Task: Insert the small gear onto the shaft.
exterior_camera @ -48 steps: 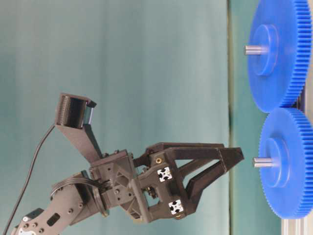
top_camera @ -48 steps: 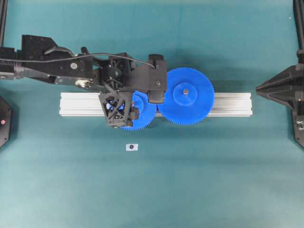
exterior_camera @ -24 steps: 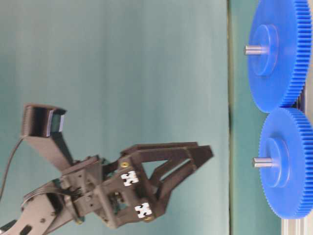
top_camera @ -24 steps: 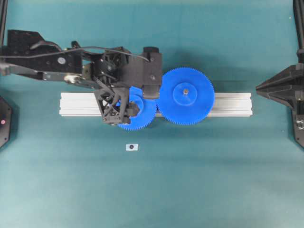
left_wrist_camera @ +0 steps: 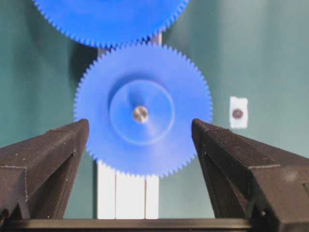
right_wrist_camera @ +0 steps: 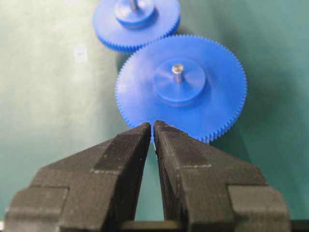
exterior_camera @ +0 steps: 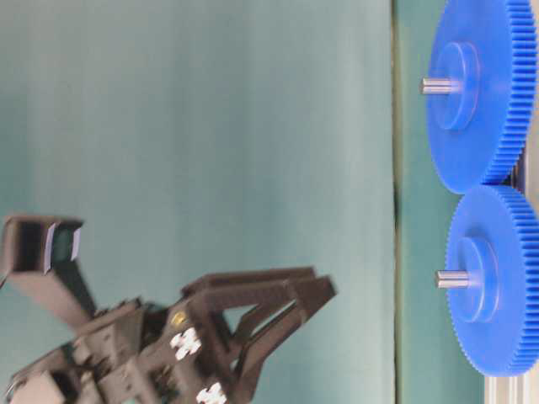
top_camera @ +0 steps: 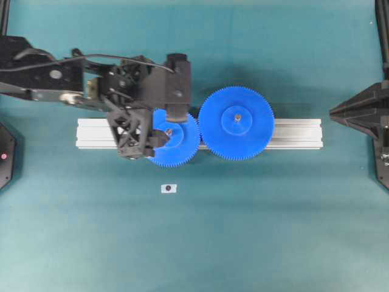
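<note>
The small gear (top_camera: 177,141) sits flat on the aluminium rail with the shaft (top_camera: 169,132) through its hub. The shaft's bracket base is hidden under the gear. In the table-level view the shaft tip (exterior_camera: 452,279) sticks out of the small gear (exterior_camera: 498,282). My left gripper (top_camera: 149,135) is open and empty, raised above the gear's left part. In the left wrist view the gear (left_wrist_camera: 143,110) and shaft tip (left_wrist_camera: 140,114) show between the open fingers, well apart from them. My right gripper (right_wrist_camera: 153,126) is shut and empty, far right (top_camera: 358,112).
The wider blue gear (top_camera: 237,123) sits on its own pin, meshed against the small gear's right side. The aluminium rail (top_camera: 292,134) runs across the middle of the table. A small white tag (top_camera: 168,188) lies in front of the rail.
My left gripper, open and empty, has drawn back up and to the left, away from the small gear. The gear stays on the shaft. The right arm has not moved.
</note>
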